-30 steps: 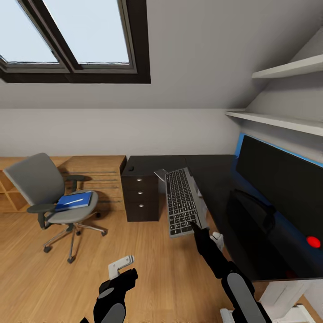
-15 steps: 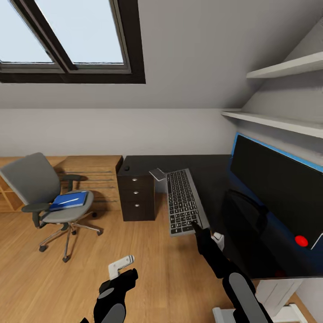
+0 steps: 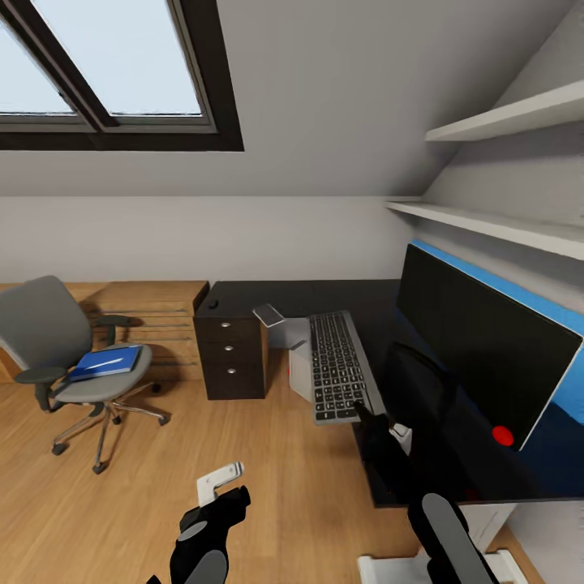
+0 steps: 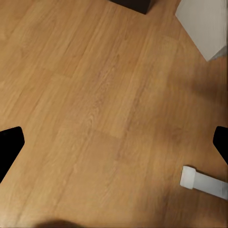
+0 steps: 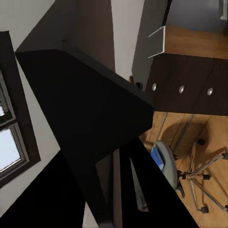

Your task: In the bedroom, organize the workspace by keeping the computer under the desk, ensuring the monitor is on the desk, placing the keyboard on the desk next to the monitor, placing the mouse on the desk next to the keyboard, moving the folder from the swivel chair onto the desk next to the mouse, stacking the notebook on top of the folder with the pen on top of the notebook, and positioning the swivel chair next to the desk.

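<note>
Pinching the keyboard [image 3: 339,367] by its 6 o'clock edge, the right pincer [image 3: 361,410] carries a stiff, light slab that could pivot; the left pincer [image 3: 217,480] hangs open.

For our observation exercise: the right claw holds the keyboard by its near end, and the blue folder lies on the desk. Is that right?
Not quite. The folder lies on the swivel chair seat, not the desk, as the head view shows. The right claw does hold the keyboard by its near end.
</note>
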Available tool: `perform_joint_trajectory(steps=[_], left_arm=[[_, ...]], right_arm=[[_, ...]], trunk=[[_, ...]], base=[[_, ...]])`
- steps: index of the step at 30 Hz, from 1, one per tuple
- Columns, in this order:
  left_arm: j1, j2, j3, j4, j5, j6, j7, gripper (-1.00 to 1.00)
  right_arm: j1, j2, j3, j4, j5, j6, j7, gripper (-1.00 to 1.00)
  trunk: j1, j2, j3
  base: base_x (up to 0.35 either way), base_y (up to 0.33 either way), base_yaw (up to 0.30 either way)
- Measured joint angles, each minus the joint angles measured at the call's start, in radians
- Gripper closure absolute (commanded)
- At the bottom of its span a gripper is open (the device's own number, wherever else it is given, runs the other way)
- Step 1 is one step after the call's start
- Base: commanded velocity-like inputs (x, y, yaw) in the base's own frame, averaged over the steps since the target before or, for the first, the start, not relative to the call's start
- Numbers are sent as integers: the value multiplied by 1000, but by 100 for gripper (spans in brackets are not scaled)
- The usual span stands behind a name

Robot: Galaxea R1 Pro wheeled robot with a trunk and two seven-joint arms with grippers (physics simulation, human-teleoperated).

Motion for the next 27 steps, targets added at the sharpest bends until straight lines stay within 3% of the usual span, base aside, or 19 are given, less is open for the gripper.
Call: perform_joint_trajectory(steps=[6,8,9,12,19,27], left_arm=[[0,0,0,0,0,0,0,-100],[0,0,0,0,0,0,0,-100],[0,0,0,0,0,0,0,-100],[0,0,0,0,1,0,0,-100],[0,0,0,0,1,0,0,-100],[0,0,0,0,2,-1,-1,-100]], right_arm=[[0,-31,-6,40,-82,34,-1,100],[0,-44,-8,52,-127,60,-1,100],[-1,-54,-8,57,-170,76,-1,100],[-1,-81,-13,83,-222,88,0,100],[-6,-110,-41,156,-234,91,1,100],[-11,-119,-41,213,-232,91,1,100]], trunk=[[0,0,0],[0,0,0],[0,0,0],[0,0,0],[0,0,0],[0,0,0]], base=[[0,-162,0],[0,-27,0],[0,-12,0],[0,-3,0],[50,-60,0],[104,-156,0]])
